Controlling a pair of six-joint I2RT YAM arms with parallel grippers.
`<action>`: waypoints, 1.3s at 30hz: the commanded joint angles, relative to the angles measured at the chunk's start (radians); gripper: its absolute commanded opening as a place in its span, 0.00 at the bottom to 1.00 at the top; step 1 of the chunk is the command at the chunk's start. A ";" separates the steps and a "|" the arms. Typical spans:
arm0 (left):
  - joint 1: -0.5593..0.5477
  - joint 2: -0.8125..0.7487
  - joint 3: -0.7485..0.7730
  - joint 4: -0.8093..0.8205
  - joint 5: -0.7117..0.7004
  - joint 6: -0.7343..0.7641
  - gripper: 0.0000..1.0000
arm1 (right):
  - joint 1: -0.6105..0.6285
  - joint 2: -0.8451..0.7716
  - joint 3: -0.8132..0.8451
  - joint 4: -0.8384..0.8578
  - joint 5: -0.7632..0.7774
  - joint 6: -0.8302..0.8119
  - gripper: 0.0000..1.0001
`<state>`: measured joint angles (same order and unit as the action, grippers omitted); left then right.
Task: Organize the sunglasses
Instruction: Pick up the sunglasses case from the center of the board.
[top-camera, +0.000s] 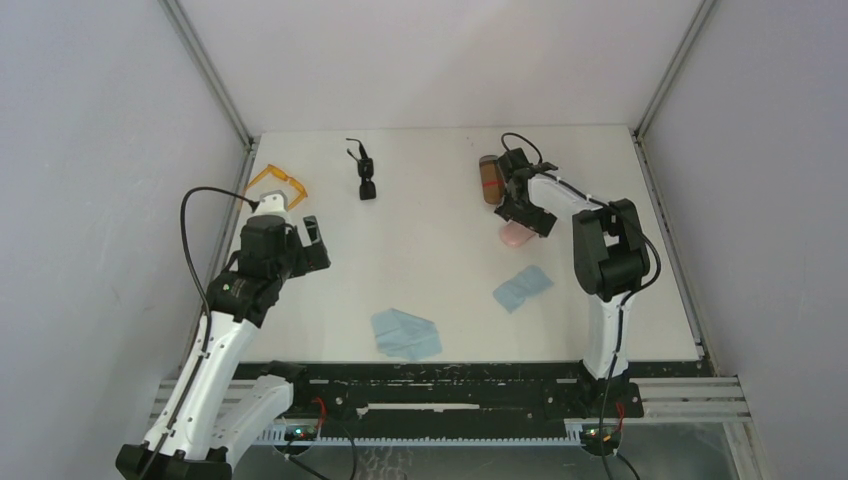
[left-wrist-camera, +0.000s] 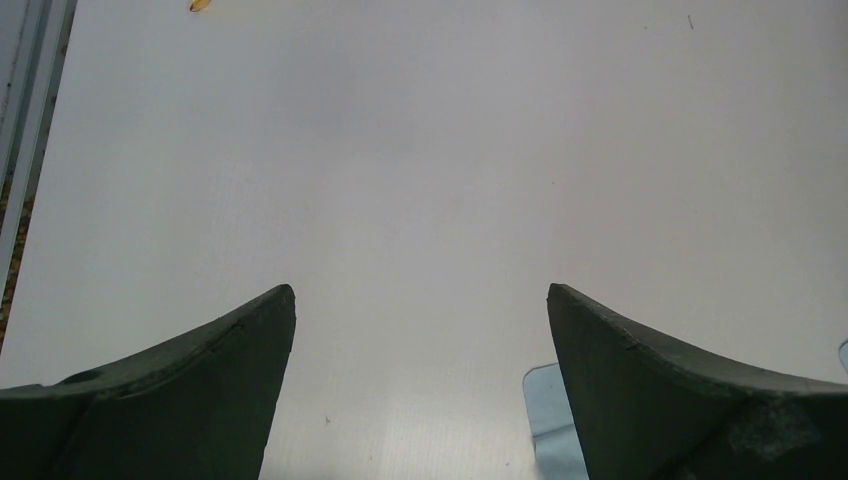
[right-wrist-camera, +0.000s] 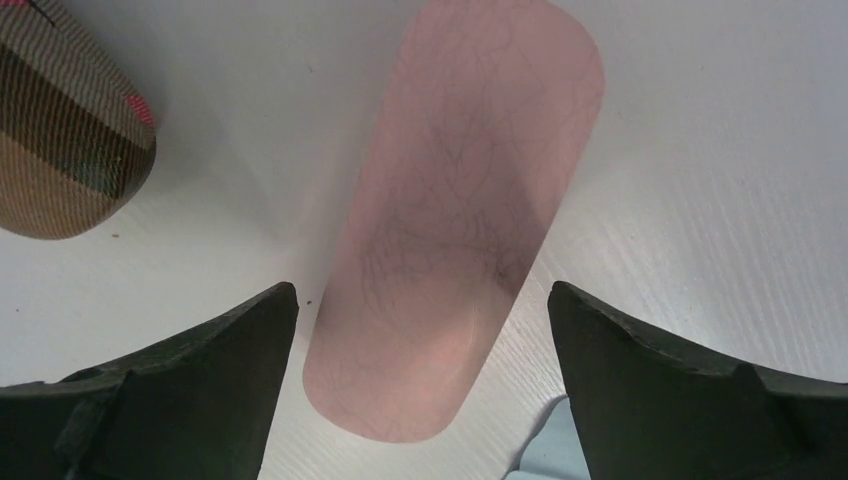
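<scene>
Right gripper (right-wrist-camera: 421, 290), jaws spread, hangs over the pink case (right-wrist-camera: 455, 220) mid-frame; left gripper (left-wrist-camera: 421, 290), also spread, hovers near orange sunglasses (top-camera: 278, 181) at left.

- brown striped case (top-camera: 489, 180): lay at 1 o'clock on the white table (top-camera: 430, 250).
- pink case (top-camera: 513, 236): at 3 o'clock.
- light-blue cloth (top-camera: 522, 288): at 4 o'clock.
- second cloth (top-camera: 406, 333): at 7 o'clock.

orange sunglasses (top-camera: 280, 181) at left edge, black sunglasses (top-camera: 365, 180) further right.
</scene>
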<state>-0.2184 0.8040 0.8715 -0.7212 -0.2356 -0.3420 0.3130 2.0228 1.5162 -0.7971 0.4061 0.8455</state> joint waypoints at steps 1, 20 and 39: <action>-0.008 -0.016 0.006 0.014 0.013 0.030 1.00 | -0.013 0.017 0.056 -0.007 0.009 0.018 0.92; -0.010 -0.053 0.012 0.014 -0.011 0.040 1.00 | 0.128 -0.206 -0.100 0.097 0.008 -0.396 0.37; -0.010 -0.154 -0.063 -0.040 0.015 -0.224 1.00 | 0.529 -0.215 -0.220 0.210 -0.116 -0.253 0.49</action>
<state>-0.2253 0.6735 0.8482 -0.7673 -0.2321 -0.4873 0.8291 1.7851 1.2957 -0.6495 0.2344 0.4942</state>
